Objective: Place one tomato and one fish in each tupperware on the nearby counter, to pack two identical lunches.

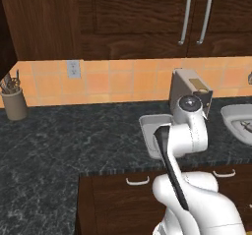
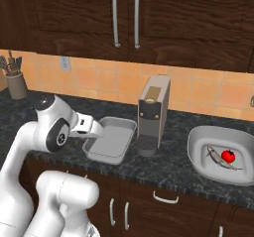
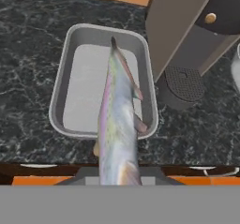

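My gripper (image 2: 95, 128) is shut on a slender silver fish (image 3: 118, 124), which hangs lengthwise above the grey rectangular tupperware (image 3: 63, 101), its tip over the tray's far half. The fish hides the fingertips in the hand view. That tray (image 2: 111, 141) has nothing lying in it and sits near the counter's (image 2: 168, 169) front edge, left of the coffee machine. In the left base view my arm hides most of the tray (image 1: 146, 131). Far right, the whiter round tupperware (image 2: 198, 147) holds a red tomato (image 2: 228, 155) with another fish (image 2: 219, 159) lying next to it.
A tall coffee machine (image 2: 153, 114) stands right beside the tray, between the two containers. A utensil holder (image 1: 15, 103) sits at the back left by the tiled wall. Dark upper cabinets hang overhead, and drawers with silver handles (image 2: 166, 198) run below the counter edge.
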Available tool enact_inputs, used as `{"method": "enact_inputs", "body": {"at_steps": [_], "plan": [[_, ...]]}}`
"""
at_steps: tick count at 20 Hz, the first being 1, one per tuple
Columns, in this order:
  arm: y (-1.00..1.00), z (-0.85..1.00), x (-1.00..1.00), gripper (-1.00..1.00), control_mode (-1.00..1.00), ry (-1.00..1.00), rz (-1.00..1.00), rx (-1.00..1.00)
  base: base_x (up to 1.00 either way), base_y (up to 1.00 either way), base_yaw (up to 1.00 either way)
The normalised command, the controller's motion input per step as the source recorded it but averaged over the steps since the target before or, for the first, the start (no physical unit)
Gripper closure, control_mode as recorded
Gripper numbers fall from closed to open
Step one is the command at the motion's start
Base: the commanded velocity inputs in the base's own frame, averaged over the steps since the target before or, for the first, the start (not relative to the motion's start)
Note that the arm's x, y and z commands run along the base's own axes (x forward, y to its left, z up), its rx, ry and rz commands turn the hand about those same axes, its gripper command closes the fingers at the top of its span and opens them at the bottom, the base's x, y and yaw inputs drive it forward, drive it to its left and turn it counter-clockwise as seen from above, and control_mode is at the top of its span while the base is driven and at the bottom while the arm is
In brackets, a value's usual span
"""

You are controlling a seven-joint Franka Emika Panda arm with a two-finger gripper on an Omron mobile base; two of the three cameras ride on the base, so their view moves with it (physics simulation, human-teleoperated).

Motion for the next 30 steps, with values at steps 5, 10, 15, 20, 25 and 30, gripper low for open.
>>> {"method": "enact_inputs", "body": {"at_steps": [5,10,15,20,25,30], "plan": [[0.01,-0.35,0.75,1.00,-1.00,0.03,-0.05,0.01,0.00,0.00,0.00],[-0.02,-0.33,0.73,1.00,-1.00,0.07,0.03,0.01,0.00,0.00,0.00],[-0.04,-0.29,0.48,1.00,-1.00,0.13,0.00,0.19,0.00,0.00,0.00],[0.00,-0.29,0.54,1.00,-1.00,0.05,0.00,0.08,0.00,0.00,0.00],[0.00,-0.39,0.50,1.00,-1.00,0.00,0.00,0.00,0.00,0.00,0.00],[0.00,-0.38,0.25,1.00,-1.00,0.00,0.00,0.00,0.00,0.00,0.00]]}}
